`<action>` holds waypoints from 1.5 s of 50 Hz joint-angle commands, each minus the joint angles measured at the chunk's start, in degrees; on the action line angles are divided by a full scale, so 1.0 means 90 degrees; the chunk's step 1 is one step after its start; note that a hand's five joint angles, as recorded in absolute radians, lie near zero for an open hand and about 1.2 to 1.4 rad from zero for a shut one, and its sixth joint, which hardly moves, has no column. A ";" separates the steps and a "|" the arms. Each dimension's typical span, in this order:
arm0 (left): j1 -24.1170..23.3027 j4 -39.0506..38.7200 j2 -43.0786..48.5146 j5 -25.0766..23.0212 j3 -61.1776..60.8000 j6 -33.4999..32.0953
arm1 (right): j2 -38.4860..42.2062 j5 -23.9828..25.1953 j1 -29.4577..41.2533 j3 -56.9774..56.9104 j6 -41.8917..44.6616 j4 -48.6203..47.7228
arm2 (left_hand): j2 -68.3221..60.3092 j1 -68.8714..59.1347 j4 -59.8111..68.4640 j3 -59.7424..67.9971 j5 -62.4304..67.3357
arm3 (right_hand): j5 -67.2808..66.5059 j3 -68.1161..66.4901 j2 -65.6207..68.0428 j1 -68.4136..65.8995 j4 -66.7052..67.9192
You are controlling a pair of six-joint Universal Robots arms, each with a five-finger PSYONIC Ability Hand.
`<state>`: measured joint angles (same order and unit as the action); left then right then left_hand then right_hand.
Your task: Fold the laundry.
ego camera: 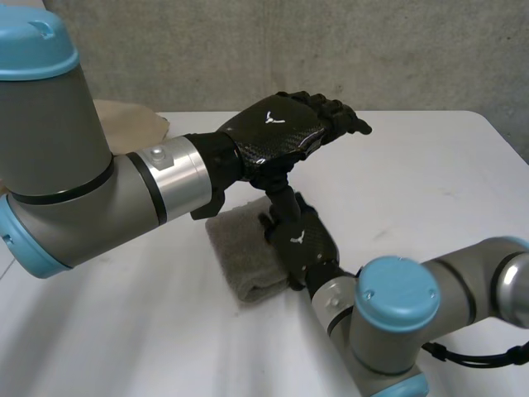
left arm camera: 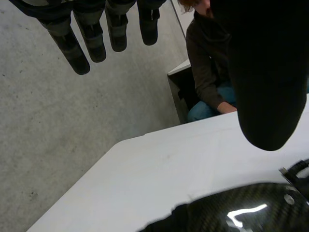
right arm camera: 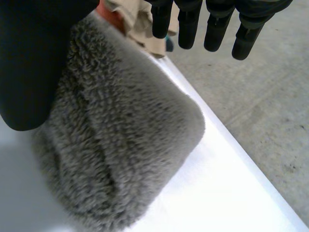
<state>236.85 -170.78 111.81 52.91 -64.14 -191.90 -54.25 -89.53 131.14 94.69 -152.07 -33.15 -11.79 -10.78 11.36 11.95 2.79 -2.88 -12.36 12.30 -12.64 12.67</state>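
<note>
Your left hand (ego camera: pixel 277 132) hovers, fingers (left arm camera: pixel 77 53) released; right hand (ego camera: pixel 304 241) (likewise released) over the folded grey towel (ego camera: pixel 240 248).

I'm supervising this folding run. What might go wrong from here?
The left hand hangs directly above the right hand, so either arm moving could knock them together. The grey towel is a thick, loose fold and may spring open once the right hand lifts. A person sits close beyond the table.
</note>
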 commanded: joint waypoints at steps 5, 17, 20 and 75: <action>0.0050 -0.0048 -0.0187 0.0097 0.0203 0.0394 | -0.0701 0.0220 -0.0830 -0.0365 -0.3658 0.2285 | 0.0199 0.0087 -0.0151 -0.0216 -0.0310 | 0.0320 0.0262 -0.0255 0.0293 -0.0296; 0.0119 -0.0204 -0.0284 0.0107 0.0184 0.0561 | -0.0545 0.0904 -0.1358 -0.0063 -0.4110 0.2629 | 0.0199 0.0087 -0.0151 -0.0216 -0.0310 | 0.0320 0.0262 -0.0255 0.0293 -0.0296; 0.0109 -0.0224 -0.0304 0.0107 0.0174 0.0580 | -0.0448 0.0905 -0.1309 -0.0004 -0.4022 0.2249 | 0.0199 0.0087 -0.0151 -0.0216 -0.0310 | 0.0320 0.0262 -0.0255 0.0293 -0.0296; 0.0041 -0.0400 -0.0216 0.0058 0.0154 0.0844 | 0.5002 -0.0472 -0.5068 -0.9642 -0.2840 0.3429 | 0.0199 0.0087 -0.0151 -0.0216 -0.0310 | -0.7458 -0.7516 0.7523 -0.7485 0.7481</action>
<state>237.48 -174.28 109.52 53.53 -62.83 -184.31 -10.32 -95.64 87.59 7.76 -179.70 -1.04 -11.78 -10.78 11.36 11.95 2.87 -54.44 -64.30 62.92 -53.70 68.49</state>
